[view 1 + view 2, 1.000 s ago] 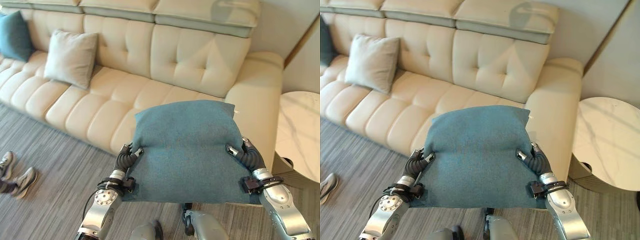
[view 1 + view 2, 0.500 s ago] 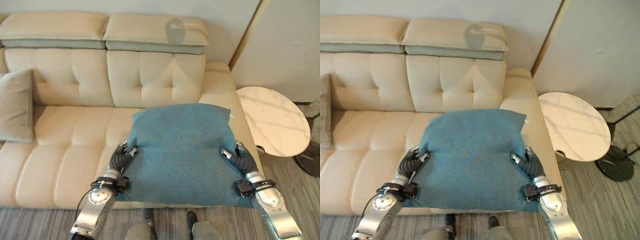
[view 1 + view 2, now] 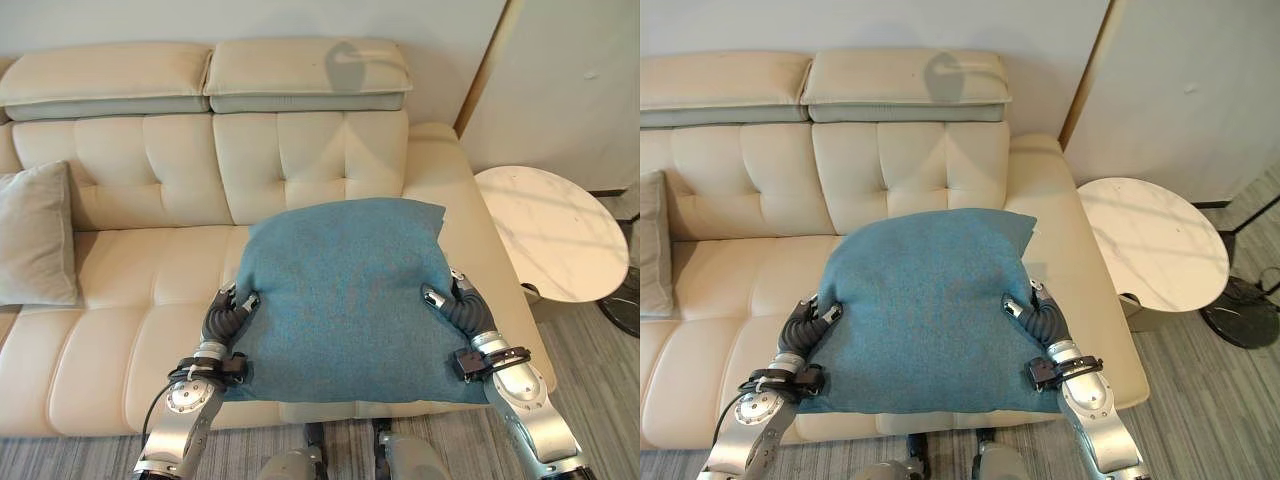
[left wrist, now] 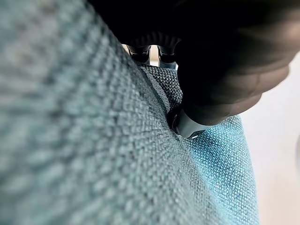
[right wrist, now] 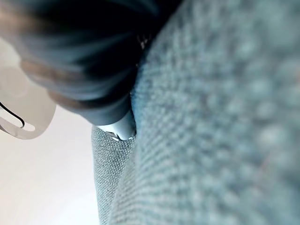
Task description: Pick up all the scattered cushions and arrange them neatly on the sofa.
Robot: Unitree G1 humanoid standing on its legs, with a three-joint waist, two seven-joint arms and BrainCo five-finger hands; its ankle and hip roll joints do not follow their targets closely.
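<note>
Since 0.5 s ago the whole scene has slid a little in both eye views, so the camera has shifted, while the teal cushion (image 3: 345,300) stays held flat between the 2 hands exactly as before. It hovers above the seat of the cream sofa (image 3: 300,170), over the end of the sofa nearest the armrest, its far edge toward the tufted backrest and its near edge overhanging the sofa's front.

At the cushion's left side the left hand (image 3: 228,315) pinches the fabric, its thumb curled onto the top face and the fingers tucked beneath; the left wrist view shows the weave bunched against the dark cover (image 4: 220,70). At the cushion's right side the right hand (image 3: 458,308) clamps it the same way, thumb on top, fingers under the cloth, and the right wrist view shows a silver finger (image 5: 121,129) pressed into the teal fabric.

Farther along the sofa, well apart from the teal cushion, a grey cushion (image 3: 38,235) leans upright against the backrest. Just beyond the sofa's armrest stands a round marble side table (image 3: 555,230), on grey striped carpet (image 3: 1200,400).
</note>
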